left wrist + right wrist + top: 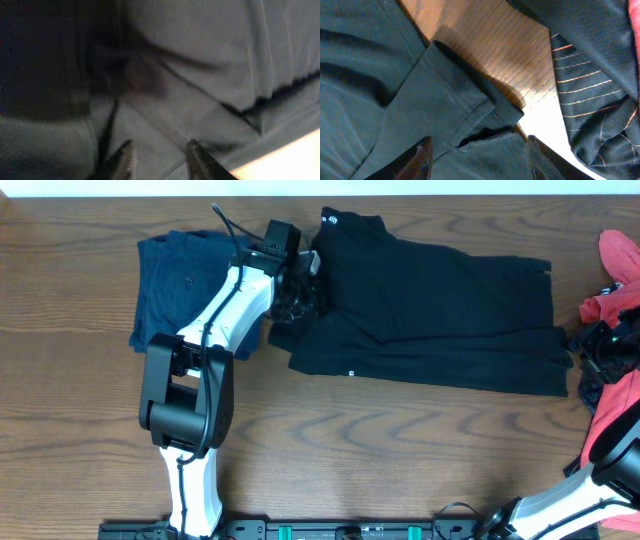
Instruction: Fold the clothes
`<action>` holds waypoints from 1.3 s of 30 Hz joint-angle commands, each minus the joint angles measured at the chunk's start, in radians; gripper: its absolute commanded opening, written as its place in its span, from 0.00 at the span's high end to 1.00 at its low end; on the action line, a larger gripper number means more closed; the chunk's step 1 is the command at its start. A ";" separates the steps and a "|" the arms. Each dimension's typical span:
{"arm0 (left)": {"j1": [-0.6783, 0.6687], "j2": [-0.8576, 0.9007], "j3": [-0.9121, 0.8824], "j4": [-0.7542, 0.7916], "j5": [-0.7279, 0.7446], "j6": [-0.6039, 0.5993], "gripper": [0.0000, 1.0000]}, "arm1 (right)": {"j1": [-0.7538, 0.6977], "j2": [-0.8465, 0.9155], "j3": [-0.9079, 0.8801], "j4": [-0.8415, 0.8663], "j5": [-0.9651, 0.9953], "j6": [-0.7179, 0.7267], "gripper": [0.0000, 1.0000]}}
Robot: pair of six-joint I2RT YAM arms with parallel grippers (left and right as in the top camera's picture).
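Flanking the black garment (440,310) lie shorts (175,275) and red pieces (618,255). Left gripper (159,160) hovers over it, narrowly parted; right gripper (477,160) is partly open.

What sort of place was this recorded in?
Probably a robot test bench rather than a home: a wood-grain table, a left arm and right arm rising from a rail at its near edge, and a black garment, navy shorts and coral pieces laid out.
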State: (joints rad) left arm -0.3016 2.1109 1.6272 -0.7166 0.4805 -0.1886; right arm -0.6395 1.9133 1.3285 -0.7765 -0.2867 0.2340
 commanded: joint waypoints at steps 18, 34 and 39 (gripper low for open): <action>-0.151 -0.023 -0.053 -0.084 0.050 -0.015 0.46 | 0.014 -0.015 0.005 -0.002 -0.010 0.005 0.42; -0.246 -0.018 -0.084 0.018 -0.179 -0.004 0.71 | 0.020 -0.015 0.005 -0.002 -0.021 0.005 0.43; -0.236 -0.019 -0.077 0.022 -0.179 -0.003 0.94 | 0.020 -0.015 0.005 -0.002 -0.036 0.005 0.43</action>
State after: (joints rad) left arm -0.5491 2.1109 1.5524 -0.6895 0.3286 -0.2035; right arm -0.6392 1.9133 1.3285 -0.7773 -0.3004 0.2340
